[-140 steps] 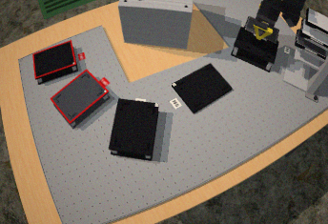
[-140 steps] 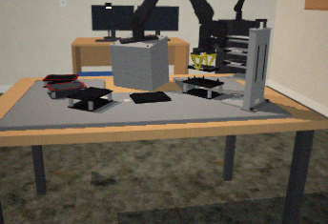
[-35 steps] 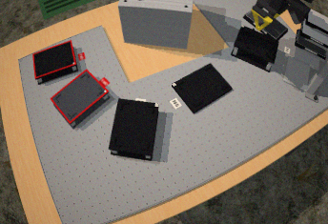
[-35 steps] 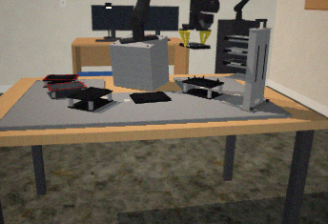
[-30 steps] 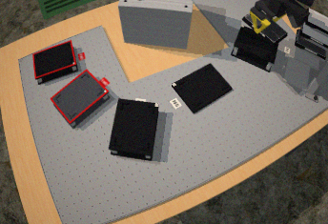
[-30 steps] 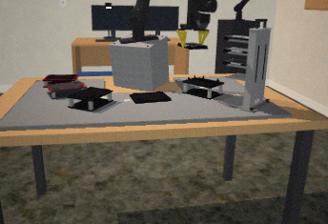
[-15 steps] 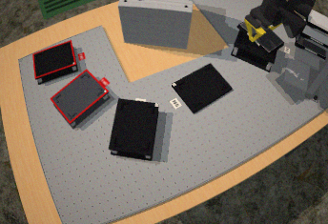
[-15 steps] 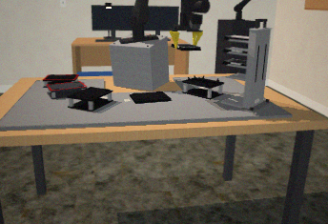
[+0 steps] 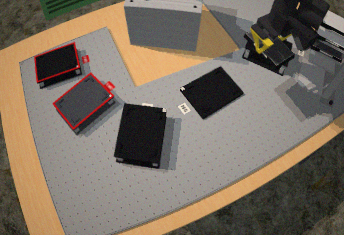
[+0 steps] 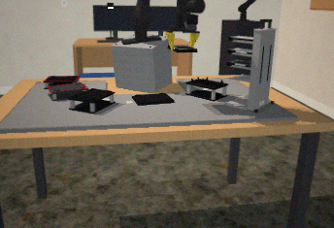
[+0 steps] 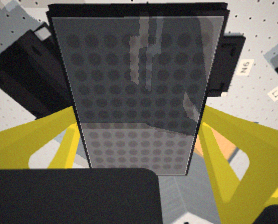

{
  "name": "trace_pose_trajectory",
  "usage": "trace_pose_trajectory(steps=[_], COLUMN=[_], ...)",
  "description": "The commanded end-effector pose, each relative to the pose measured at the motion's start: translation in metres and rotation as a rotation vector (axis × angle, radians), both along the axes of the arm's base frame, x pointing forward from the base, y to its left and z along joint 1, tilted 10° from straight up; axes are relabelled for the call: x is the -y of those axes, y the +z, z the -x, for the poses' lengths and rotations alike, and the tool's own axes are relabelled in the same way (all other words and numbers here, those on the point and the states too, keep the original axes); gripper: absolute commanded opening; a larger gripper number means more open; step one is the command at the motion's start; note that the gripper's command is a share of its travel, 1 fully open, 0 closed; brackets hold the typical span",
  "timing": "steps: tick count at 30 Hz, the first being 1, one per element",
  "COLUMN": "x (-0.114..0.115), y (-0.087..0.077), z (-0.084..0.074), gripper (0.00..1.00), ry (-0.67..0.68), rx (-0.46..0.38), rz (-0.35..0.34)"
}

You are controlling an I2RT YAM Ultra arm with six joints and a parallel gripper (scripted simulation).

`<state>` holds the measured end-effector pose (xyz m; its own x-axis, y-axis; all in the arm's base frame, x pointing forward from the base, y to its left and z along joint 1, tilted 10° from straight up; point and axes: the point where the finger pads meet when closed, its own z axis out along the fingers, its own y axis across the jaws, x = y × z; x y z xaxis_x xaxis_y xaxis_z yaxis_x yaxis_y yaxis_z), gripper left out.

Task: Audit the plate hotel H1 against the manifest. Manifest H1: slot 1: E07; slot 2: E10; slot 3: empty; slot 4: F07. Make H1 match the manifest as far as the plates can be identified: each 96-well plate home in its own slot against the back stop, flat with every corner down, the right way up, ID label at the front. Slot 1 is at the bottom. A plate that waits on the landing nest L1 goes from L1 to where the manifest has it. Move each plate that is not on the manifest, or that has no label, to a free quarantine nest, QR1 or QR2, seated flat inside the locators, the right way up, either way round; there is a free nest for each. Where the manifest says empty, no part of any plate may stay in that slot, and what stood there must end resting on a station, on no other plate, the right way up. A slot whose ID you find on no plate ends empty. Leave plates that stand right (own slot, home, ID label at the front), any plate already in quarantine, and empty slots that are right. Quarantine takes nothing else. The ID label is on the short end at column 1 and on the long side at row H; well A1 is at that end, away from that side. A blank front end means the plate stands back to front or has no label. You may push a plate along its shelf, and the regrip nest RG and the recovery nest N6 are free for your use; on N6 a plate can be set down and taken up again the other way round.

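Note:
My gripper (image 10: 182,41), with yellow fingers, is shut on a 96-well plate (image 10: 183,48) and holds it flat in the air, high above the table. In the wrist view the plate (image 11: 137,90) fills the space between the two fingers, wells up, grey and translucent; I see no label on it there. In the top view the gripper (image 9: 264,43) hangs over a black raised nest. The plate hotel H1 (image 10: 260,69) stands at the right of the table; its slots are hard to read from here.
Two red-edged quarantine nests sit at the far left: one (image 9: 56,62) looks dark, the other (image 9: 82,100) carries a grey plate. A black raised nest (image 9: 141,134) and a flat black pad (image 9: 212,91) lie mid-table. The arm's grey pedestal (image 9: 162,14) stands behind.

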<state>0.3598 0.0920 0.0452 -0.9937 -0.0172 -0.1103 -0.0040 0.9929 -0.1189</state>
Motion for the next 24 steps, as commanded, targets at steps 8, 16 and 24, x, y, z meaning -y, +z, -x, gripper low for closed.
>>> trace_pose_trajectory(steps=[8,16,24], x=[0.024,0.051,0.07], y=[0.016,0.018,0.021], z=[-0.001,-0.003,-0.005], gripper=[0.86,0.86,0.86], ry=[-0.129,-0.26,-0.359], rx=[0.045,0.064,0.077], rz=[-0.032,-0.048,-0.062])
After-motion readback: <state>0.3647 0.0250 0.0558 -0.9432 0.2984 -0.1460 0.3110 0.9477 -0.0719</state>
